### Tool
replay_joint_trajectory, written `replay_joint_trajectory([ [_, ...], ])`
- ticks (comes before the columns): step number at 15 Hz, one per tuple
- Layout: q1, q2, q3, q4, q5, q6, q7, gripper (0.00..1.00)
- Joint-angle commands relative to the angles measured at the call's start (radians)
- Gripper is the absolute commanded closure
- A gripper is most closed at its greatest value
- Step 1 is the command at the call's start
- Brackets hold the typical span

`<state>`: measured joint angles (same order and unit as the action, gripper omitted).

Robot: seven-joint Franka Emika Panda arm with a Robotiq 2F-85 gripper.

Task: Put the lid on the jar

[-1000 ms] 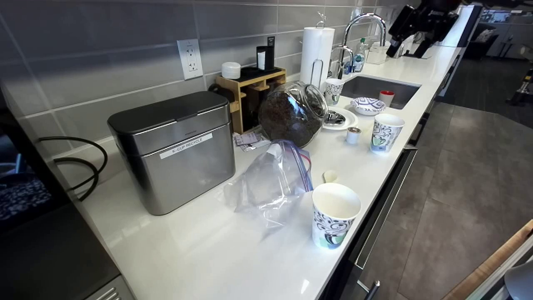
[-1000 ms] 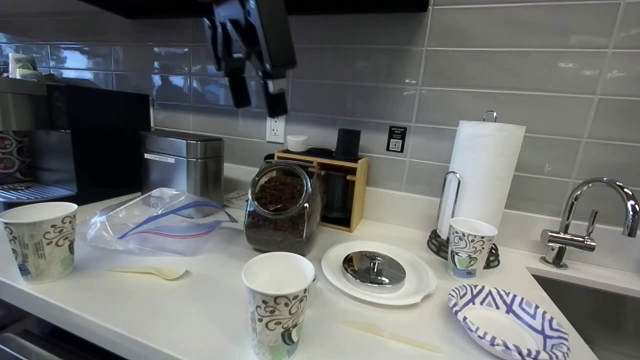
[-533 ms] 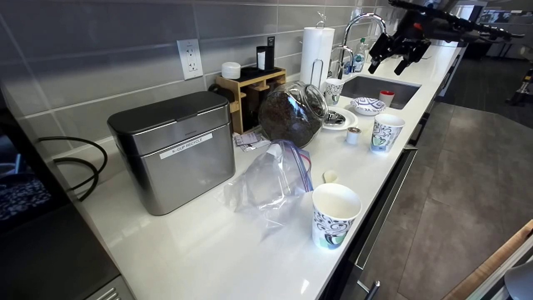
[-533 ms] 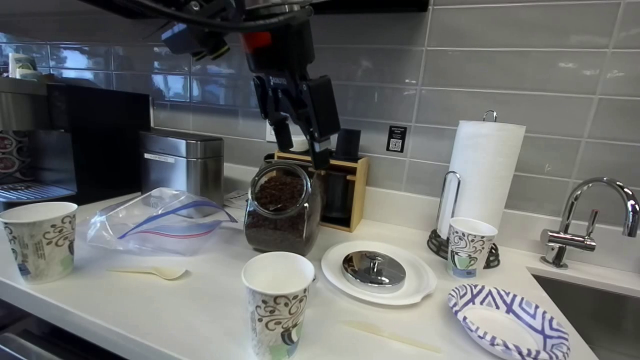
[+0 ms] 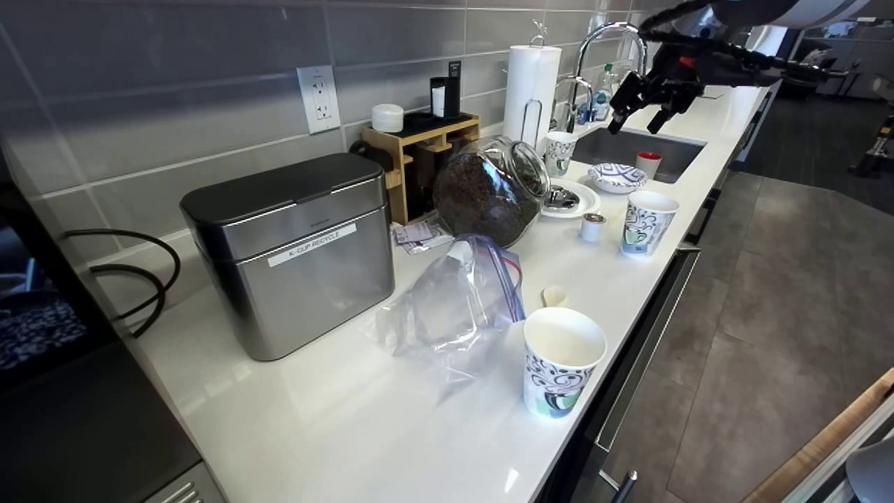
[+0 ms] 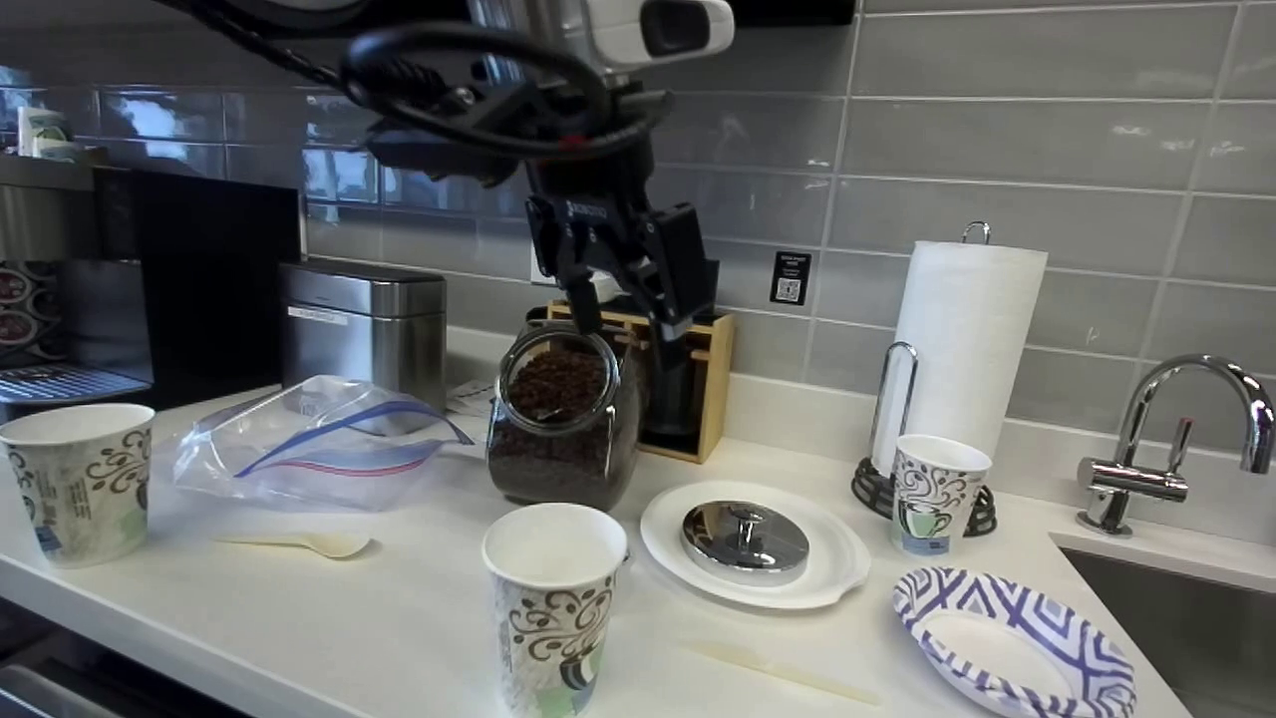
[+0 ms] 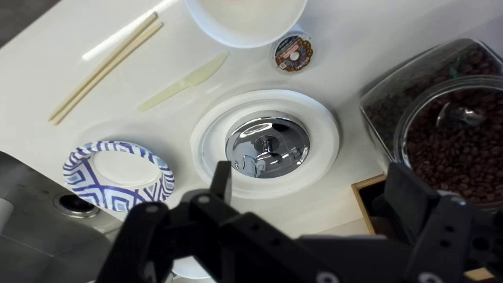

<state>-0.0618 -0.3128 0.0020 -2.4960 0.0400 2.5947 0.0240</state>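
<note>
The jar (image 6: pixel 563 464) is a rounded glass vessel of dark coffee beans, tilted on the counter with its open mouth showing. It also shows in an exterior view (image 5: pixel 482 195) and at the right of the wrist view (image 7: pixel 452 145). The lid (image 6: pixel 746 538), round shiny metal with a central knob, lies knob up on a white plate (image 6: pixel 666 558). In the wrist view the lid (image 7: pixel 267 147) is ahead of the fingers. My gripper (image 6: pixel 628 334) is open and empty, above the counter; it also shows in an exterior view (image 5: pixel 635 128) and the wrist view (image 7: pixel 310 177).
Paper cups (image 6: pixel 554 608), a patterned bowl (image 6: pixel 1017 638), a pale knife (image 6: pixel 783 671) and a coffee pod (image 7: pixel 292 53) lie around the plate. A wooden organizer (image 6: pixel 713 399) stands behind the jar. A plastic bag (image 6: pixel 319 449), paper towel roll (image 6: pixel 962 339) and sink (image 5: pixel 621 150) are nearby.
The arm has come down and further into both exterior views. The gripper moved lower and rightward in an exterior view, and stays open. The jar and lid have not moved.
</note>
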Motion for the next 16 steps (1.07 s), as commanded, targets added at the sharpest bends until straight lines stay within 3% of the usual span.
replay_joint_trajectory([
  [1, 0.052, 0.156, -0.061, 0.086, 0.044, 0.081, -0.154, 0.0],
  [6, 0.02, 0.303, -0.066, 0.173, -0.002, 0.142, -0.157, 0.0],
  [7, 0.025, 0.228, -0.06, 0.122, 0.008, 0.122, -0.158, 0.0],
  [13, 0.016, 0.273, -0.059, 0.158, -0.019, 0.117, -0.135, 0.0],
  [16, 0.026, 0.35, -0.066, 0.218, 0.068, 0.102, -0.224, 0.0],
])
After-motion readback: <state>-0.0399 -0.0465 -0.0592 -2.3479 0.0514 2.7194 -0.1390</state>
